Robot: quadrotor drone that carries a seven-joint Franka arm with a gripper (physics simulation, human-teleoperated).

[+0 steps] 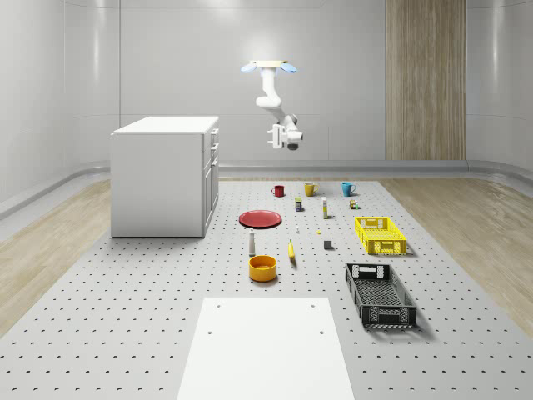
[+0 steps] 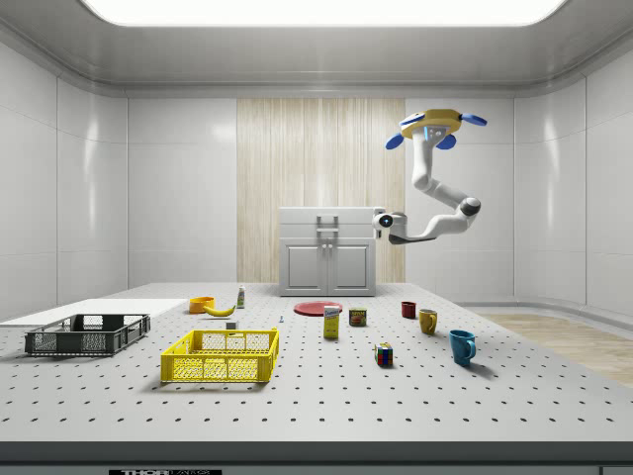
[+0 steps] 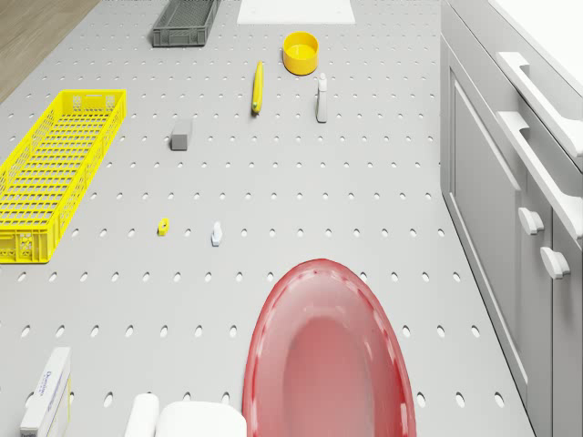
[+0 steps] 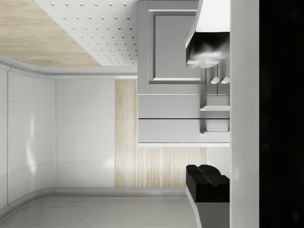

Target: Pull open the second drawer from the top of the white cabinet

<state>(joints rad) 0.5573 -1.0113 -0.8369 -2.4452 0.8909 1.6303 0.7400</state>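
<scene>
In the drone view the white cabinet [image 3: 510, 182] runs off the picture's edge, so its drawer fronts and bar handles [image 3: 547, 86] are cut short, and the red plate [image 3: 323, 364], the white box [image 3: 47, 391] and a pale part of the arm [image 3: 187, 419] are likewise sliced by the edge. In the wrist view only the light one of the two fingers [image 4: 206, 50] of the pincer [image 4: 206, 116] (one light, one dark) overlaps the cabinet's face and covers part of the doors behind it, while a black band hides everything beyond. In the whole-scene view the small things [image 1: 299, 203] between the mugs and the yellow crate [image 1: 381, 235] are too small to identify.
</scene>
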